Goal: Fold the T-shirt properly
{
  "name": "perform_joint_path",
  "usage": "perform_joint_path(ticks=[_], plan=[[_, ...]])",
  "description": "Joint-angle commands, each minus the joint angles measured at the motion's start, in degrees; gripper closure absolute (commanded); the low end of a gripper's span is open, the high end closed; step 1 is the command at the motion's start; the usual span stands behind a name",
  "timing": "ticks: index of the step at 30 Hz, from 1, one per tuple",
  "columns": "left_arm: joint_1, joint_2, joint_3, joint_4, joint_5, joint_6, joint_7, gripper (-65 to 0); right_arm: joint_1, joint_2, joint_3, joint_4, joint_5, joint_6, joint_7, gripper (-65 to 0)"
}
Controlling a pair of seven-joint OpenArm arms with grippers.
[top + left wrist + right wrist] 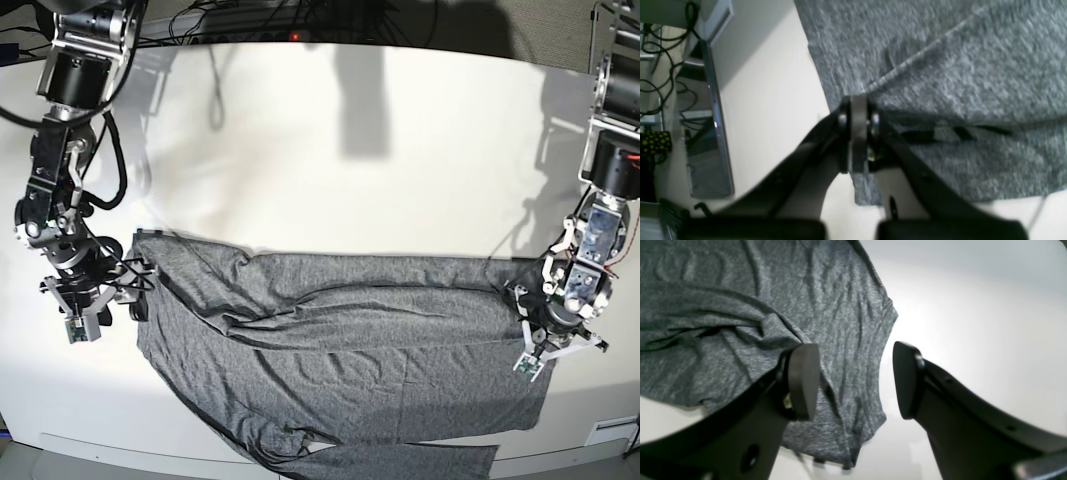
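Wrinkled heathered charcoal-grey knit T-shirt (340, 370) lies spread on the smooth white desk (350, 150), left gripper (858, 110) jaws clamped on its edge, right gripper (855, 380) jaws apart over its other edge.

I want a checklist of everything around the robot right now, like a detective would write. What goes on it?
Surface: white table, bare apart from the shirt.
Job's things: grey T-shirt lies spread and wrinkly across the near half of the table, a fold ridge running across it, bottom part reaching the front edge.
Clutter: nothing seen on the table.
Grippers: left gripper is shut on the T-shirt's edge; right gripper is open, one finger over the fabric, one over bare table, holding nothing.
Cables: black cables bunch behind the table's far edge; more cables hang beside the table in the left wrist view.
Surroundings: a metal frame stands off the table's side.
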Motion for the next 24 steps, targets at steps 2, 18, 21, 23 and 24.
perform_joint_path(ticks=[2,18,21,23,24], plan=[[-2.2,-0.7,-0.4,0.7,0.3,0.5,-0.6,0.0,1.4,0.8,0.2,0.9,0.7,0.2,1.4,-34.4],[-2.0,-1.0,-0.4,12.0,3.2,0.6,16.2,0.0,1.4,0.8,0.2,0.9,0.4,0.2,2.9,-34.4],[-2.0,-1.0,-0.4,16.9,1.6,0.6,21.1,0.0,1.4,0.8,0.2,0.9,0.2,0.2,2.6,-34.4],[-2.0,-1.0,-0.4,19.2,-0.3,0.6,26.4,0.0,1.4,0.8,0.2,0.9,0.2,0.2,2.7,-34.4],[-2.0,-1.0,-0.4,19.9,-0.7,0.6,28.9,0.0,1.4,0.8,0.2,0.9,0.2,0.2,2.7,-34.4]])
